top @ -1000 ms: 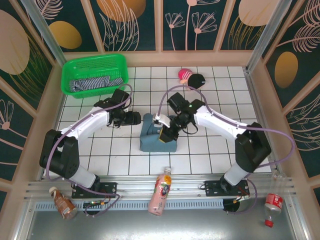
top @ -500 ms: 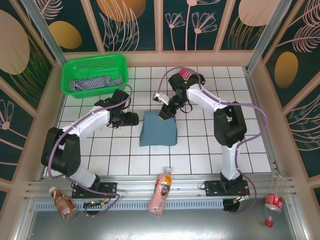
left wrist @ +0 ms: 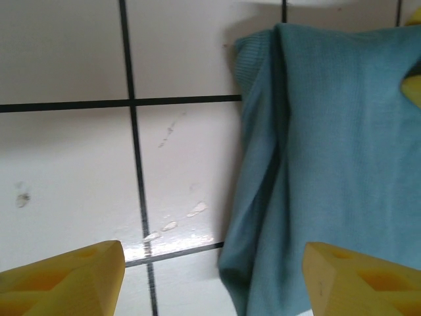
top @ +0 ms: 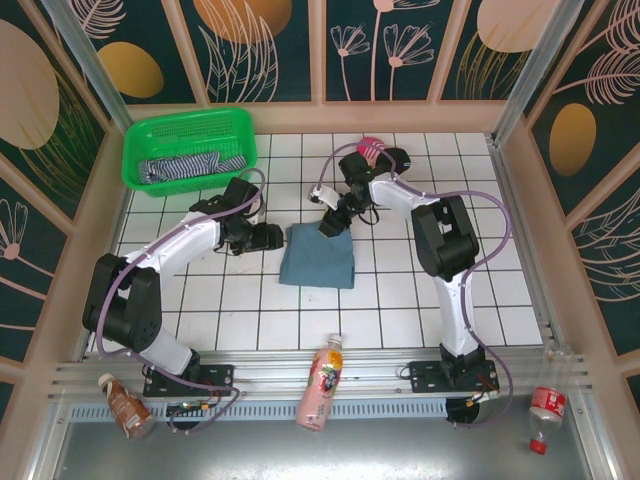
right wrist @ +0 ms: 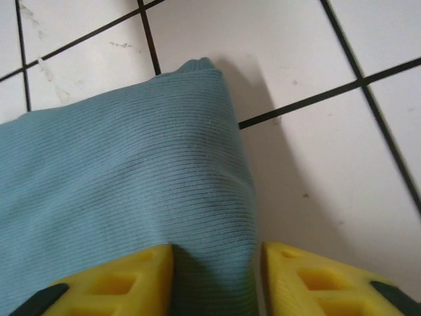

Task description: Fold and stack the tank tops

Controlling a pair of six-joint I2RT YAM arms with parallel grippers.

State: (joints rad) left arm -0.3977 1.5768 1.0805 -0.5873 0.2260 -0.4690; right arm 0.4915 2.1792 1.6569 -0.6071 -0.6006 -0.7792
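The blue-grey tank top (top: 318, 257) lies folded into a flat rectangle on the white tiled table (top: 200, 300). My right gripper (top: 331, 224) is at its far edge. In the right wrist view the jaws (right wrist: 217, 258) stand open astride a ridge of the blue cloth (right wrist: 118, 171), with a slim gap on the right side. My left gripper (top: 268, 237) is open just left of the top's far-left corner; between its fingers (left wrist: 212, 263) lie bare tile and the cloth's edge (left wrist: 329, 145). The striped tank top (top: 185, 165) lies crumpled in the green basket (top: 190, 125).
A pink-and-black toy (top: 380, 153) sits just behind the right arm's wrist. On the rail at the near edge lie a pink bottle (top: 320, 385), a brown bottle (top: 125, 405) and a clear bottle (top: 545, 405). Wooden-framed walls close in the table.
The right gripper carried the blue top's near part back to the far edge, then its jaws widened off the cloth. The top now lies flatter. The left gripper hardly moved.
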